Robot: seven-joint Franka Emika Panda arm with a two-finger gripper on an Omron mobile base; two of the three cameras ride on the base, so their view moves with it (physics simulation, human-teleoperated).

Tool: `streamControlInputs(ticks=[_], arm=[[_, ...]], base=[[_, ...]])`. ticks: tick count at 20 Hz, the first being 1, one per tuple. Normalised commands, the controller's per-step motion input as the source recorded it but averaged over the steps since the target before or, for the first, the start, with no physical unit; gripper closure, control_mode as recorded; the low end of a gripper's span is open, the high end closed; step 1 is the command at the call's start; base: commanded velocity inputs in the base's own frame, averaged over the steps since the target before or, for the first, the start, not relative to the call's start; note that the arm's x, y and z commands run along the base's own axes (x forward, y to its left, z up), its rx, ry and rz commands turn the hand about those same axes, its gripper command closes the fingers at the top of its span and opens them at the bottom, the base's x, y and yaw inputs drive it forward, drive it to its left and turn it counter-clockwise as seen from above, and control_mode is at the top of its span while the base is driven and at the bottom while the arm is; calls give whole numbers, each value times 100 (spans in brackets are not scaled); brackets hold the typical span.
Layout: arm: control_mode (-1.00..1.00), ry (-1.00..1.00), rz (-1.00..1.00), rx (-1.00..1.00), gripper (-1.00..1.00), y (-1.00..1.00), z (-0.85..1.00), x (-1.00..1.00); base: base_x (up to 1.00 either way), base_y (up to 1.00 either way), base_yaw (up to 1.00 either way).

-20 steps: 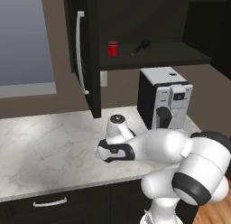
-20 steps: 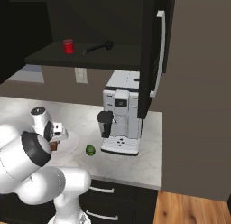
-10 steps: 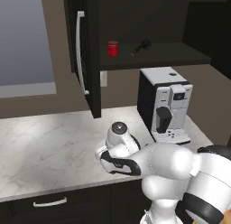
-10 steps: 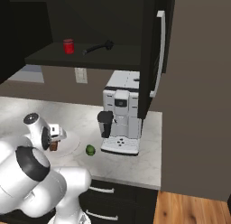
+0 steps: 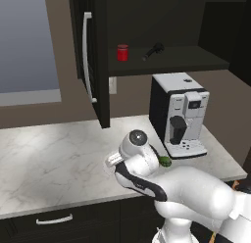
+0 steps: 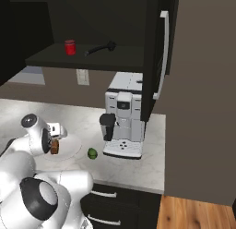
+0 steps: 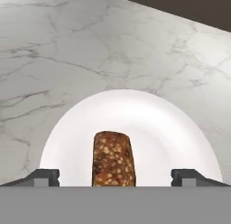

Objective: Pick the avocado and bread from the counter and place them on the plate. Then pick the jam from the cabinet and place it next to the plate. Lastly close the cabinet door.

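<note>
In the hand view my gripper is open, its fingertips wide apart on either side of the bread. The reddish-brown bread lies on the white plate, free of both fingers. From the right base view the bread sits on the plate just under the gripper. The green avocado rests on the marble counter between the plate and the coffee machine. The red jam stands on the cabinet shelf. The cabinet door stands open.
A white and black coffee machine stands on the counter right of the plate. A dark long-handled tool lies on the shelf beside the jam. A second open door hangs at the right.
The jaws have opened and let go of the bread, which now lies on the plate. The arm's elbow has swung lower and forward; the hand stays over the plate.
</note>
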Motion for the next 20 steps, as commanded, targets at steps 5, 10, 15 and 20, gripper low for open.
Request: streamControlInputs(ticks=[5,10,15,20], arm=[[-100,2,-8,6,-100,-25,34,-9],[-100,16,-20,4,-100,-34,20,-15],[-100,20,-23,3,-100,-39,12,-16],[-100,7,-17,2,-100,-45,3,-16]], base=[[0,0,0],[0,0,0],[0,0,0],[0,0,0]])
